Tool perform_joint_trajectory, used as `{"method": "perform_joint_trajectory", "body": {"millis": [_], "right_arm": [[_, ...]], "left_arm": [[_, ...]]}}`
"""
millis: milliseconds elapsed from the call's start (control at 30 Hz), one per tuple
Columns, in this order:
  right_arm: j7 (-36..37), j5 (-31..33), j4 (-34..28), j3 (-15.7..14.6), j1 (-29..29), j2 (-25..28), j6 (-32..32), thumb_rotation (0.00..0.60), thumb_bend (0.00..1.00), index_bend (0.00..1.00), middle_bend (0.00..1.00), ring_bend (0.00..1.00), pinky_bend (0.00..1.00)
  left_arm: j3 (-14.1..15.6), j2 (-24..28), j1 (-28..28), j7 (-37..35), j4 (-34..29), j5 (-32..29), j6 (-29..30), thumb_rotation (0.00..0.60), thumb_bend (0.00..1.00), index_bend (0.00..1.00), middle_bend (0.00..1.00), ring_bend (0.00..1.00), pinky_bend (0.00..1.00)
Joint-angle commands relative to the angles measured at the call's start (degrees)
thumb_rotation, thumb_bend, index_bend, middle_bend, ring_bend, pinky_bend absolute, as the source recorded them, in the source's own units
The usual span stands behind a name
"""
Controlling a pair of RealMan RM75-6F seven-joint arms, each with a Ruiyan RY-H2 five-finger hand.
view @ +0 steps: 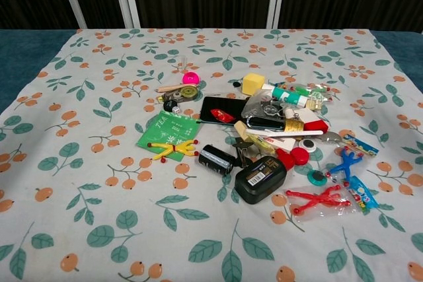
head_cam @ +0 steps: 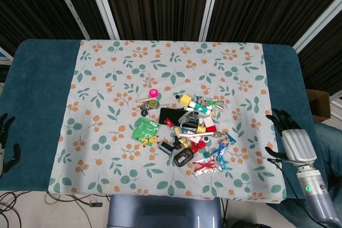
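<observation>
A heap of small things lies mid-table: a green tea packet (head_cam: 145,128) (view: 167,130), a black phone (head_cam: 170,114) (view: 218,108), a black box (head_cam: 183,157) (view: 260,179), a yellow cube (head_cam: 185,100) (view: 252,83), a pink ball (head_cam: 154,93) (view: 191,78) and red and blue stretchy figures (head_cam: 209,159) (view: 322,198). My right hand (head_cam: 289,138) hovers open at the cloth's right edge, fingers spread, holding nothing, well right of the heap. My left hand (head_cam: 6,143) shows only at the head view's left border, fingers apart, holding nothing. Neither hand appears in the chest view.
A floral cloth (head_cam: 107,78) (view: 99,196) covers a teal table (head_cam: 37,78). White window bars rise behind the table. A cardboard box (head_cam: 319,102) sits beyond the right edge, and cables (head_cam: 16,201) lie on the floor at the lower left.
</observation>
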Motion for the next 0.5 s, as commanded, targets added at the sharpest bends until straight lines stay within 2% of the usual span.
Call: {"method": "perform_joint_trajectory", "body": {"millis": [33, 200, 500], "right_arm": [[-0.15, 3.14, -0.46, 1.53, 3.28, -1.18, -4.5, 0.6, 0.23, 0.2, 0.07, 0.04, 0.23], [0.33, 5.42, 0.02, 2.52, 6.54, -2.99, -8.88, 0.6, 0.23, 0.24, 0.07, 0.04, 0.23], [-3.25, 7.82, 1.59, 2.83, 10.48, -8.16, -12.38, 0.6, 0.24, 0.33, 0.07, 0.04, 0.23]], "left_arm": [[-0.13, 0.16, -0.05, 0.03, -0.29, -0.08, -0.02, 0.6, 0.57, 0.05, 0.0, 0.0, 0.09], [-0.33, 0.49, -0.11, 0.0, -0.85, -0.69, -0.35, 0.6, 0.57, 0.05, 0.0, 0.0, 0.09], [-0.18, 0.44, -0.17, 0.16, -0.83, -0.56, -0.56, 0.6, 0.57, 0.05, 0.0, 0.0, 0.09]]}}
